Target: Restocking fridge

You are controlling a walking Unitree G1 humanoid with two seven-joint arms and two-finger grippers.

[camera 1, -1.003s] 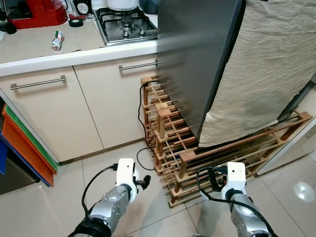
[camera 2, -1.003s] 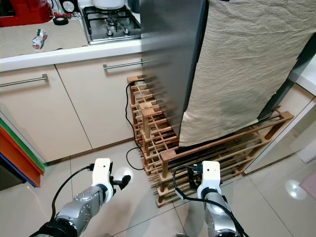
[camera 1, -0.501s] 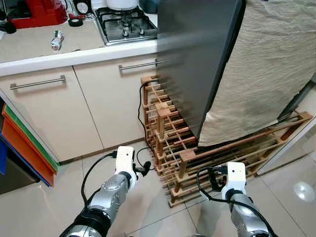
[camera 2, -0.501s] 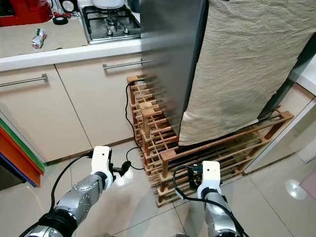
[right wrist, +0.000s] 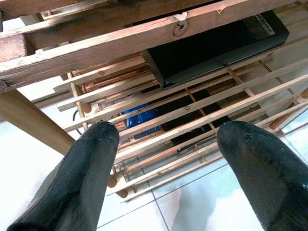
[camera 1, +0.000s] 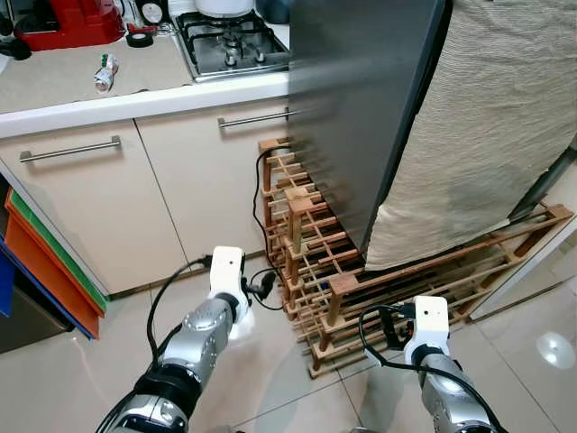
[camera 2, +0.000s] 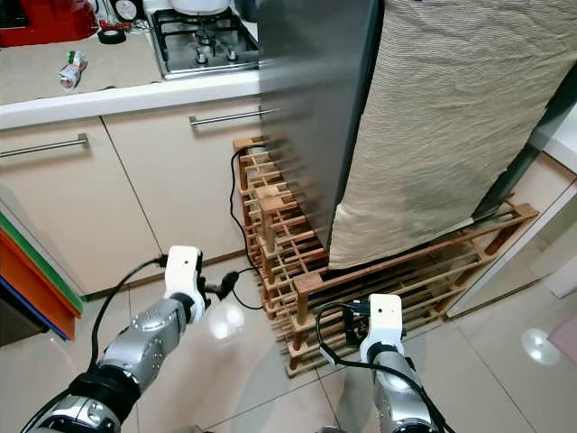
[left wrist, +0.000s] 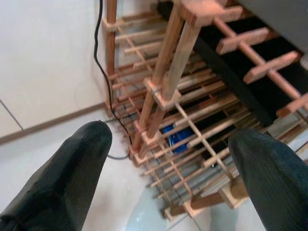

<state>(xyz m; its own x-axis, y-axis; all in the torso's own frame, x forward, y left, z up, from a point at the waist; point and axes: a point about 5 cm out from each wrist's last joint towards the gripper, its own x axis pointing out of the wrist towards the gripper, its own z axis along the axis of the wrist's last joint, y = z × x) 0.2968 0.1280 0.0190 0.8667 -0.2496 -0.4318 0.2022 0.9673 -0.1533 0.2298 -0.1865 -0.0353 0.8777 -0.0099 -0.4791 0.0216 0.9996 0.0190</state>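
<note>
My left jaws (left wrist: 168, 159) stand apart with nothing between them, low over the pale glossy floor tiles (camera 1: 81, 379), which leave open room beside them on the side away from the rack. Just ahead of them is the near corner of a slatted wooden rack (camera 1: 311, 244), its thin rails crossing at right angles, with a black cable (left wrist: 102, 62) running down its edge to the floor. My right jaws (right wrist: 166, 149) are also apart and empty, close under the rack's long front rail; through the slats I see a flat black box (right wrist: 211, 48) and something blue (right wrist: 142, 115) I cannot identify.

Above and beyond the rack stands the fridge (camera 1: 361, 99), its dark smooth side panel rising over the left jaws, its front draped in a ribbed beige cloth (camera 1: 487, 126). Further off on the left jaws' side, cream cabinet doors (camera 1: 99, 207) with bar handles sit under the bench (camera 1: 54, 86), which carries a gas hob (camera 1: 234, 45), a small can (camera 1: 105, 72) and a red appliance (camera 1: 77, 20).
</note>
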